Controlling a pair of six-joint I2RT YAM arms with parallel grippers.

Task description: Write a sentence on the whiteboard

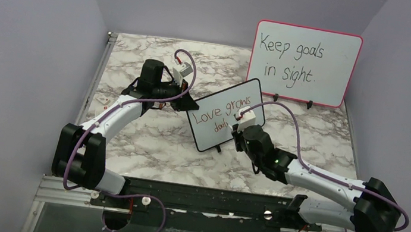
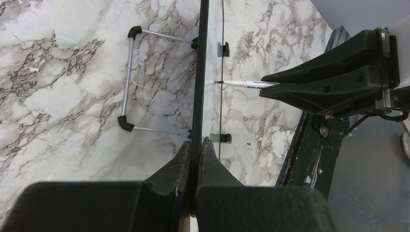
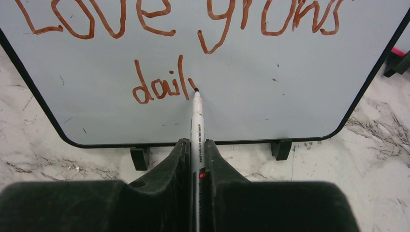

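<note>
Top external view gives you the marble-patterned bench, white with grey-brown veins, boxed in by plain lilac walls. At its far right stands the larger pink-framed board, rectangular with rounded corners, carrying black handwriting, "Keep goals in sight".

Nearer the middle you see the whiteboard. It is a smaller smooth white panel in a thin black frame with rounded corners, standing on the bench and turned at an angle between the two arms. Your left claw is pressed together on the board's edge, black fingers on either side of the frame. Behind the panel, a silver wire stand with black rubber caps lies on the bench.

Your right claw sits just in front of the board's face, pinching a slim white marker that points straight at it. The dark tip touches the surface.

The sentence is reddish-brown: "Love grows" above, and "dail" below with a short new stroke at the tip. Two small black feet prop the bottom edge.
</note>
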